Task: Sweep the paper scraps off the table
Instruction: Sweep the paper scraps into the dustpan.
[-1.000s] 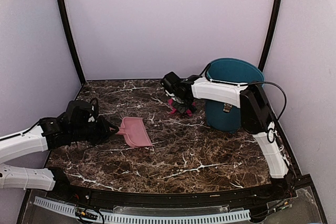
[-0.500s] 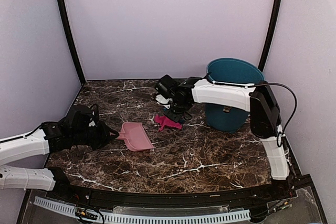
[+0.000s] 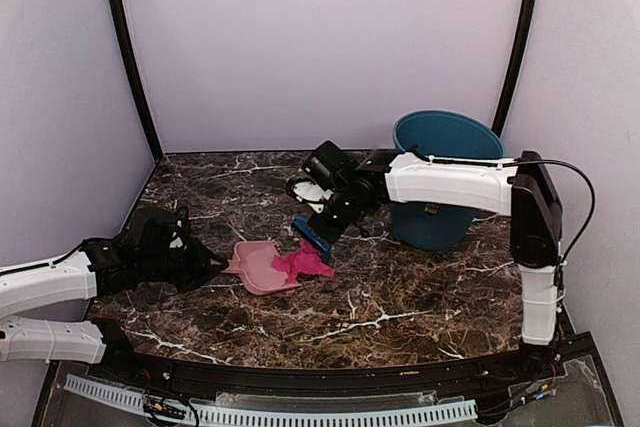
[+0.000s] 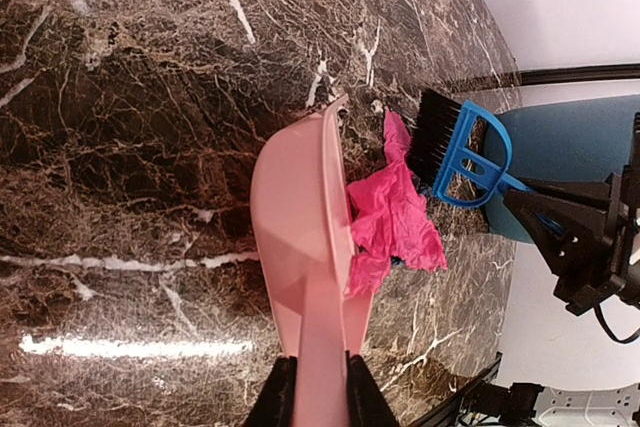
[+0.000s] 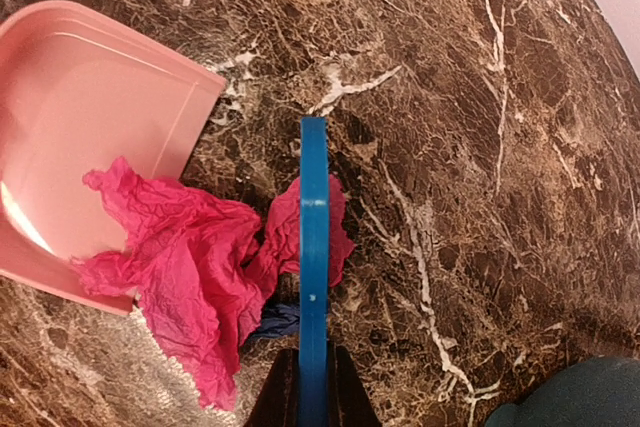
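Paper scraps [image 3: 303, 264] (magenta, crumpled) lay at mid-frame, half across the dustpan [image 3: 255, 265] lip on the marble surface [image 3: 400, 297]. The left claw [image 4: 322, 387] clamped the pan handle, the right claw [image 5: 305, 387] gripped the brush [image 3: 312, 235]; a low, short stroke with the pan pressed flat looked best.

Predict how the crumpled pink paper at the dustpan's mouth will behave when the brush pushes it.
Probably floppy: the pink paper is wrinkled and drapes over the dustpan's lip. Likely light: bunched against the brush, it may crumple further rather than slide.
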